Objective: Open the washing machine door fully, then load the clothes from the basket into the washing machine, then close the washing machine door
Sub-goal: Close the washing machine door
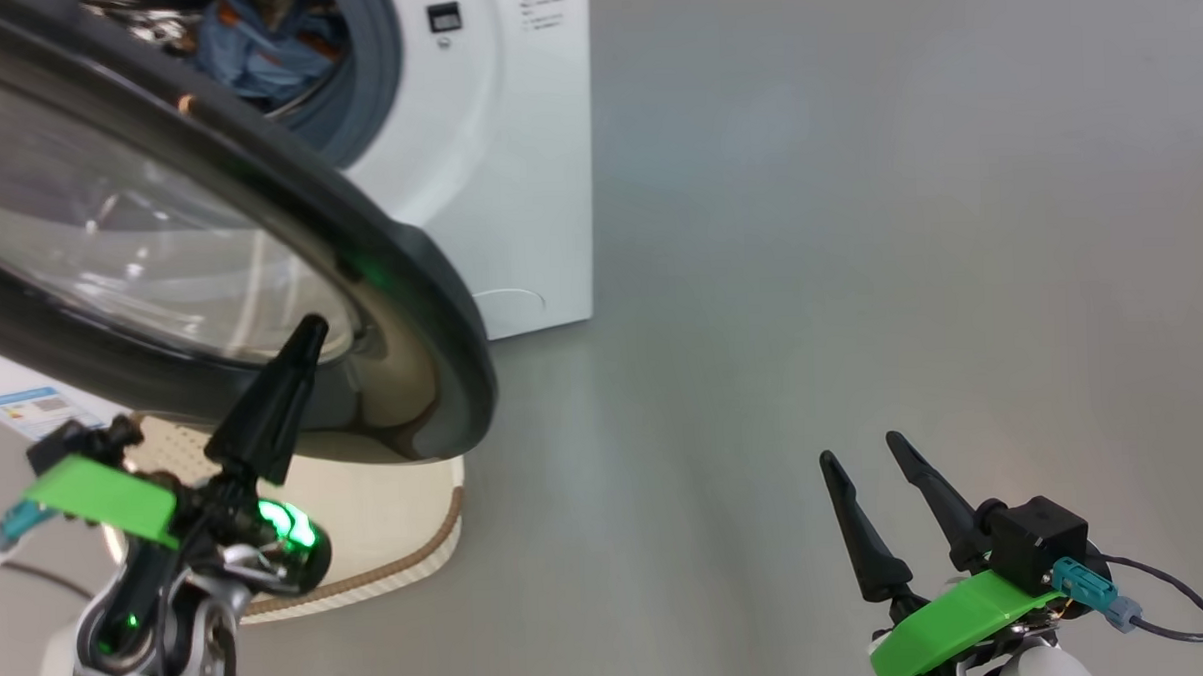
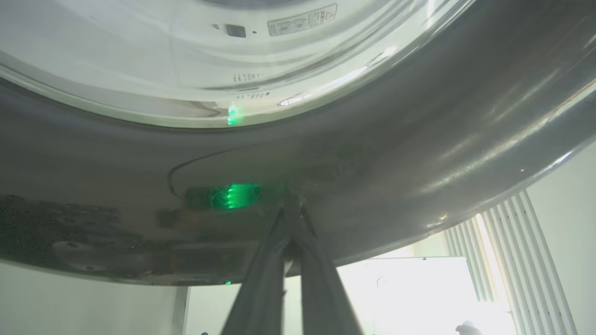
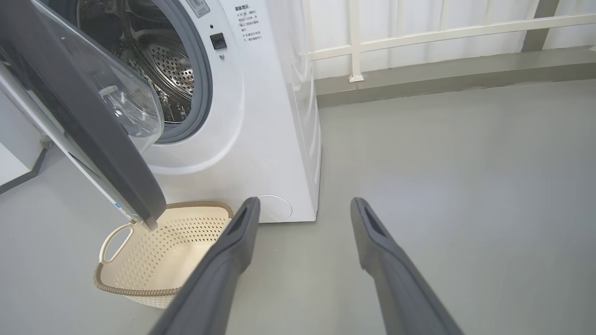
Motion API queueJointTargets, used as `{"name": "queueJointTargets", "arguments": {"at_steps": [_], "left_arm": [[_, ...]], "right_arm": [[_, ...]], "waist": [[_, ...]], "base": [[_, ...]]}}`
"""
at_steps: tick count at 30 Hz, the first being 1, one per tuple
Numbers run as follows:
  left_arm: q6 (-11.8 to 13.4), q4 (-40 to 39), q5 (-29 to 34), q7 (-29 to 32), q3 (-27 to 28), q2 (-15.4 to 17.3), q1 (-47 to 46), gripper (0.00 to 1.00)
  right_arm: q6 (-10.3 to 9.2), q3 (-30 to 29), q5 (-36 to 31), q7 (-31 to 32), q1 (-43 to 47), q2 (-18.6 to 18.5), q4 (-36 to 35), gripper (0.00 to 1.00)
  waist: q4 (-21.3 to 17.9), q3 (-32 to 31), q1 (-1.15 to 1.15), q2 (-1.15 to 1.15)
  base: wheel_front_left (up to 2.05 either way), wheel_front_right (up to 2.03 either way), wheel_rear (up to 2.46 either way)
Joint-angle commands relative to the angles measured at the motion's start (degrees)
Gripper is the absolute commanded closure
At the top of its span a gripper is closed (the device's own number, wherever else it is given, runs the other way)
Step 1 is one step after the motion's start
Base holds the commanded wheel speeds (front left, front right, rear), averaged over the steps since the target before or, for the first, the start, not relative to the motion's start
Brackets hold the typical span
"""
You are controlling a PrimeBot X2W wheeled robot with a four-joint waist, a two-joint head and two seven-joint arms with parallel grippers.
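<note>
The washing machine (image 3: 274, 139) stands with its door (image 1: 400, 285) swung partway out, black rim and glass bowl toward me. Light blue clothes (image 1: 261, 40) with orange print lie inside the drum (image 3: 167, 70). The cream basket (image 3: 200, 204) sits on the floor below the door and looks bare inside; in the head view the basket (image 1: 448, 528) is partly hidden by the door. My left gripper (image 1: 311, 333) is shut with nothing in it, its tip against the outer face of the door (image 2: 419, 139), as the left wrist view of the left gripper (image 2: 292, 211) shows. My right gripper (image 1: 862, 449) hangs open over bare floor, apart from everything, and the right gripper (image 3: 305, 204) points toward the machine's lower right corner.
Grey floor (image 1: 858, 219) spreads wide to the right of the machine. A white railing (image 3: 419, 37) and a low ledge run along the back wall. A blue label sticker (image 1: 34, 408) shows at the far left under the door.
</note>
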Motion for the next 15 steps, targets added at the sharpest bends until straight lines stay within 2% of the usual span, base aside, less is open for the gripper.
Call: {"name": "queueJointTargets", "arguments": {"at_steps": [1,15], "left_arm": [[-0.56,-1.98,0.13,-0.57,2.16,1.07,0.83,1.00],[-0.57,-8.31,3.84,-9.97,2.71,1.07,9.63,1.00]], "right_arm": [[0.09,1.39,0.22,-0.69,-0.86,0.38,-1.41,0.00],[0.09,1.27,-0.09,-0.69,0.56,0.47,-1.21,0.00]], "waist": [[1.18,-1.01,0.00,0.00],[5.40,-5.15,0.00,0.00]], "base": [[0.00,0.00,0.00],[0.00,0.00,0.00]]}}
